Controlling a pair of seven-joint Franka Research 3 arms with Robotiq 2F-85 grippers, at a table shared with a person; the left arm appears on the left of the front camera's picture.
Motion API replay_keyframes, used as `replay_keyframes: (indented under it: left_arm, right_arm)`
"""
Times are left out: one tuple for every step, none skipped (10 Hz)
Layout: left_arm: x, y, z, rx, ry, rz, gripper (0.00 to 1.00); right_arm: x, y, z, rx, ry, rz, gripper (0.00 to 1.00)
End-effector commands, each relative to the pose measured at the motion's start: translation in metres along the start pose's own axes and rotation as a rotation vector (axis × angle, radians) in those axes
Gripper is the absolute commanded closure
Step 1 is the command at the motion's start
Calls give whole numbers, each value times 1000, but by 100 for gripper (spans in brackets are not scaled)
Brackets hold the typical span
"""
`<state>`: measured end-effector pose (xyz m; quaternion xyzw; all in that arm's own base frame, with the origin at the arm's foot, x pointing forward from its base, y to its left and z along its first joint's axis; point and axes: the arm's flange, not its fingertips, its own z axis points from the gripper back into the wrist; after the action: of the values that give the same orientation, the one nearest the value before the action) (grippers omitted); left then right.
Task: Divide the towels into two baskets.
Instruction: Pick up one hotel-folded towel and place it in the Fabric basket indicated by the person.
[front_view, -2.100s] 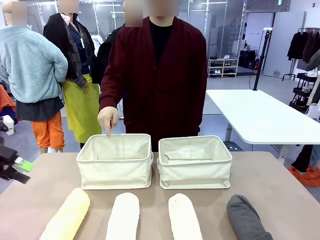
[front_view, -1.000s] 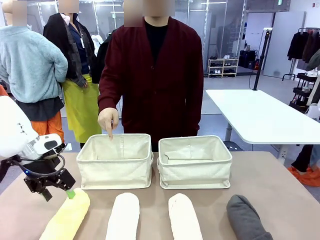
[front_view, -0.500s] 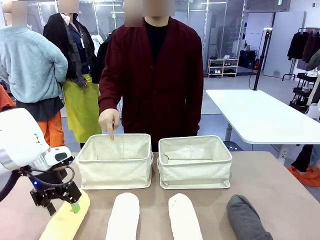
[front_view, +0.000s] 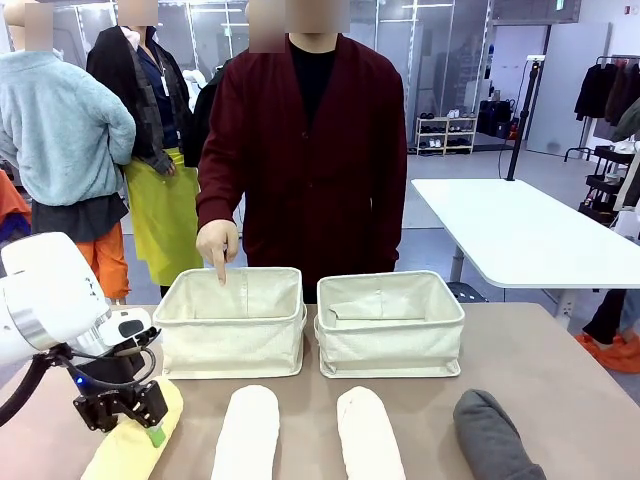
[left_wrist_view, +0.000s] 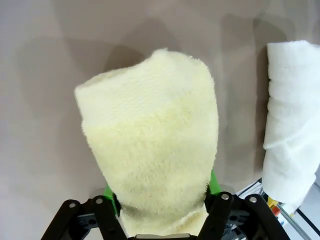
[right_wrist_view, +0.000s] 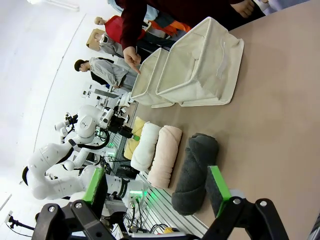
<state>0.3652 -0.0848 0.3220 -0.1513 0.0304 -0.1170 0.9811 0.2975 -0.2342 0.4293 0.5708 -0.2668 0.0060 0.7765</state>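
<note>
Four towel rolls lie in a row along the near edge: pale yellow (front_view: 125, 452), white (front_view: 245, 432), cream-pink (front_view: 368, 436) and dark grey (front_view: 495, 436). Behind them stand two cream canvas baskets, left (front_view: 232, 335) and right (front_view: 390, 340), both with nothing in them. My left gripper (front_view: 128, 428) is down over the yellow towel (left_wrist_view: 155, 135), closing, with a green pad against each side of the roll. My right gripper (right_wrist_view: 156, 180) is open and holds nothing; it hangs well off to the side of the grey towel (right_wrist_view: 195, 170).
A person in a dark red cardigan stands at the far side, with one hand (front_view: 217, 245) pointing a finger down into the left basket. The white towel (left_wrist_view: 292, 120) lies close beside the yellow one. A white table (front_view: 520, 235) stands behind on the right.
My left arm came in from the left and dropped onto the yellow towel, its fingers now straddling the roll. The person's pointing hand has stayed at the left basket.
</note>
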Motion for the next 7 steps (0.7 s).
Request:
replay_keyframes:
  left_arm:
    - [-118,5,-32,-18,-37,-16,100]
    - [-119,6,-31,-22,-29,-10,100]
    - [-119,8,-31,-19,-27,-7,100]
    - [-119,7,-28,-30,-20,-12,96]
    - [-5,2,8,-9,-14,2,54]
    - [-5,2,8,-9,-14,2,54]
    - [-5,2,8,-9,-14,2,54]
  right_arm:
    - [-2,3,1,7,-6,8,0]
    - [-2,3,1,7,-6,8,0]
    - [-2,3,1,7,-6,8,0]
    - [-2,3,1,7,-6,8,0]
    - [-2,3,1,7,-6,8,0]
    - [-2,3,1,7,-6,8,0]
    - [-2,3,1,7,-6,8,0]
